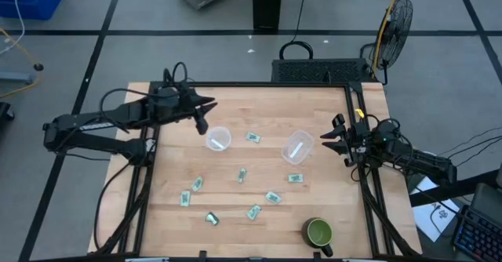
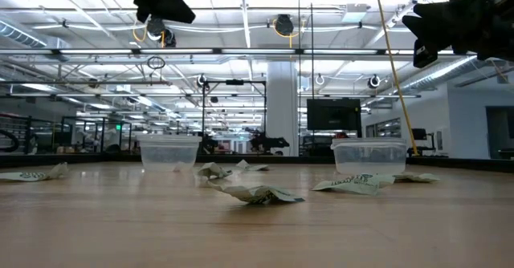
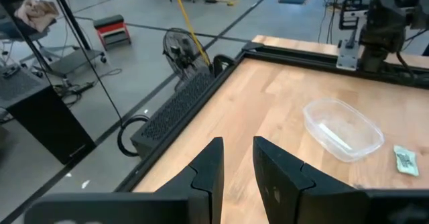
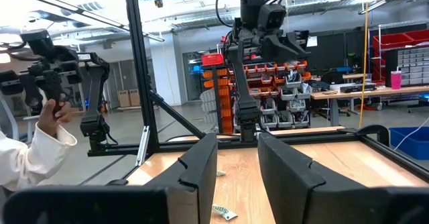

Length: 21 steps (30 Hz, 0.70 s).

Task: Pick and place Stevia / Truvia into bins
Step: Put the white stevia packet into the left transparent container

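Several green-and-white Stevia packets (image 1: 242, 175) lie flat, scattered over the wooden table's middle and near part. Two clear cups stand upright on their bases: one (image 1: 218, 139) left of centre, the other (image 1: 298, 147) right of it. My left gripper (image 1: 205, 109) hovers raised just beyond the left cup, open by a narrow gap (image 3: 238, 167) and empty. My right gripper (image 1: 333, 136) hangs in the air by the table's right edge, beside the right cup, also open by a narrow gap (image 4: 238, 160) and empty. In the low view both cups (image 2: 170, 152) (image 2: 369, 156) stand behind crumpled packets (image 2: 257, 193).
A green mug (image 1: 319, 232) stands near the table's near right corner. A black frame rail (image 1: 267, 85) edges the table. A fan (image 1: 396, 19) and a black case (image 1: 321, 70) sit beyond the far edge. A person's hand and white sleeve (image 4: 40, 137) show in the room.
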Motion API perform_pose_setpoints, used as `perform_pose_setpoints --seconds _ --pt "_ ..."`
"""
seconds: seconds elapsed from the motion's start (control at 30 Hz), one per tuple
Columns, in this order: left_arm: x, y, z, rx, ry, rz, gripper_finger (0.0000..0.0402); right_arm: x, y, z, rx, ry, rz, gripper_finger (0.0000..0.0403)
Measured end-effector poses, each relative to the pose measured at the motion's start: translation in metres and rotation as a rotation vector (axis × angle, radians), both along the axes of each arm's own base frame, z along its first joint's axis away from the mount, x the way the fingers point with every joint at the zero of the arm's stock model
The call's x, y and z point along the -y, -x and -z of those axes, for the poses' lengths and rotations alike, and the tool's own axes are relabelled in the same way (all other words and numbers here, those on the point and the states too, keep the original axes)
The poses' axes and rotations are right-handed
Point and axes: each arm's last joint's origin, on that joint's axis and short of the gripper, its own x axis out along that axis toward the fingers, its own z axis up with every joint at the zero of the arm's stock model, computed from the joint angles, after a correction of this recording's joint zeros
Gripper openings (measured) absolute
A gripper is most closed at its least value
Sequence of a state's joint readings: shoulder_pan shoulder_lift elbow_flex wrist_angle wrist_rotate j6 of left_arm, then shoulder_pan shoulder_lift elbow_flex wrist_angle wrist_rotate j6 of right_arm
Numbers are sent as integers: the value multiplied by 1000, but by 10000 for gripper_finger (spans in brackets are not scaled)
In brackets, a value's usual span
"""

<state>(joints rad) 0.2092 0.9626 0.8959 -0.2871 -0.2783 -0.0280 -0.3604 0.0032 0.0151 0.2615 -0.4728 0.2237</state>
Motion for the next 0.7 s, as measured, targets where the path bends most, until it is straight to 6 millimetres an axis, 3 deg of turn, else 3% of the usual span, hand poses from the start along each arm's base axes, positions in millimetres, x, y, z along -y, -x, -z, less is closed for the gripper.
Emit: perform_pose_setpoints --seconds 0.13,0.33,0.7 --pt "0 0 -1 11 -4 0 88 0 0 0 1 3 1 102" --pt "0 -3 -9 116 20 -14 88 -1 3 -9 134 348 93 102" --pt "-1 -4 -16 196 2 -10 88 -2 5 -16 212 399 112 102"
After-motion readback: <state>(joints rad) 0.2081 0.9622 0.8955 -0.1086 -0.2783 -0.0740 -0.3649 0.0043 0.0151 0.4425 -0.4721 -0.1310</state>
